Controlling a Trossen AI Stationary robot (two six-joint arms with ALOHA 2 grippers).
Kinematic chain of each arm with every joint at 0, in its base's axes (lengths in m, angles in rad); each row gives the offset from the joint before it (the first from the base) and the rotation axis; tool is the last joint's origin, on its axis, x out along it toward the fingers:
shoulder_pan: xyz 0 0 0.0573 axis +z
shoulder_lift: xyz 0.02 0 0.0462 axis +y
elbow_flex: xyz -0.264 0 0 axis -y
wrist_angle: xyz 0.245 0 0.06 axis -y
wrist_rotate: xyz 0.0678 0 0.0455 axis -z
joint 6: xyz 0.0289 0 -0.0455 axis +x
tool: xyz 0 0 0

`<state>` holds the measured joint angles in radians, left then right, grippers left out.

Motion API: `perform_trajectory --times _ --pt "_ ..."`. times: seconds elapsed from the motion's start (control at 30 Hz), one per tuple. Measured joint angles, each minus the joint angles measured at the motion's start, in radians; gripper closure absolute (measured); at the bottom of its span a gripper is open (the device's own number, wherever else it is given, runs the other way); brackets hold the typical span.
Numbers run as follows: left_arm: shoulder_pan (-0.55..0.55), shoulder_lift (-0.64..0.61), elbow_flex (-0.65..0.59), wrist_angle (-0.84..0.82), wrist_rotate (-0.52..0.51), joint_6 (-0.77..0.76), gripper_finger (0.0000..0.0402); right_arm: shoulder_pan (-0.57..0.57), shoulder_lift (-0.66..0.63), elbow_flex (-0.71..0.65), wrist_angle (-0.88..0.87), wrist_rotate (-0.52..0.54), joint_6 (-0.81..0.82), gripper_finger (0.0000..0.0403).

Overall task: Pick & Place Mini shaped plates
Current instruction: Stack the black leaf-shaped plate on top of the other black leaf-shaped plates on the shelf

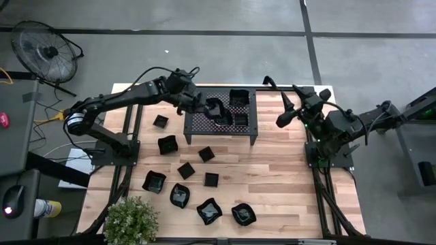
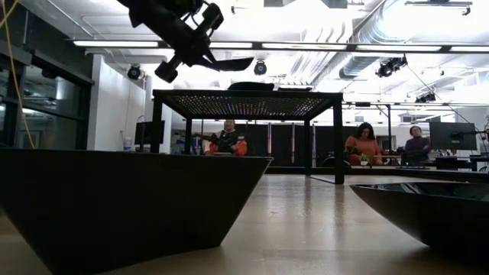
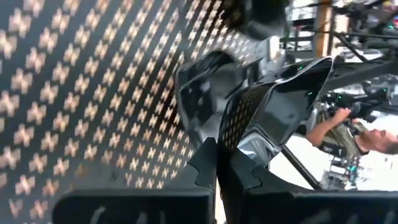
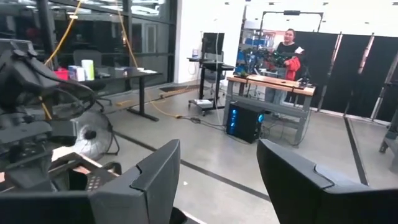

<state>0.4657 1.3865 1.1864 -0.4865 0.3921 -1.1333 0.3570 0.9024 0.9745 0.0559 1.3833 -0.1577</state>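
Observation:
My left gripper (image 1: 201, 105) hangs over the left part of the black perforated rack (image 1: 221, 129), shut on a mini shaped plate (image 2: 229, 63), a glossy black dish (image 3: 273, 106). Three more plates (image 1: 238, 99) lie on the rack's top. Several others (image 1: 185, 170) sit on the wooden table in front of the rack. My right gripper (image 1: 283, 112) is open and empty, raised over the table's right side, beyond the rack's right end. Its wrist view looks past the fingers (image 4: 155, 180) into the room. My left gripper pinches the plate's rim (image 3: 229, 146) between its two shut fingers. The fingers come from the table's left, slanting downward. The plate sticks out beyond the fingertips toward the rack's middle, nearly level (image 2: 237, 63), lifted clear above the rack's top.
A potted plant (image 1: 129, 221) stands at the table's near left corner. Two plates (image 2: 130, 198) loom close to the low camera. A fan (image 1: 44, 51) stands on the floor beyond the far left corner. People sit at desks in the room behind.

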Motion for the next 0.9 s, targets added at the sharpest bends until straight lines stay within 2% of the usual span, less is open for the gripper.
perform_trajectory --times 0.3,0.9 --pt "-0.008 0.052 0.000 0.041 -0.002 -0.152 0.0401 0.078 0.000 0.000 -0.016 0.029 0.013 0.0194" --pt "-0.055 0.092 0.000 0.043 -0.059 -0.186 0.0401 0.144 0.000 0.000 -0.052 0.037 0.025 0.0194"
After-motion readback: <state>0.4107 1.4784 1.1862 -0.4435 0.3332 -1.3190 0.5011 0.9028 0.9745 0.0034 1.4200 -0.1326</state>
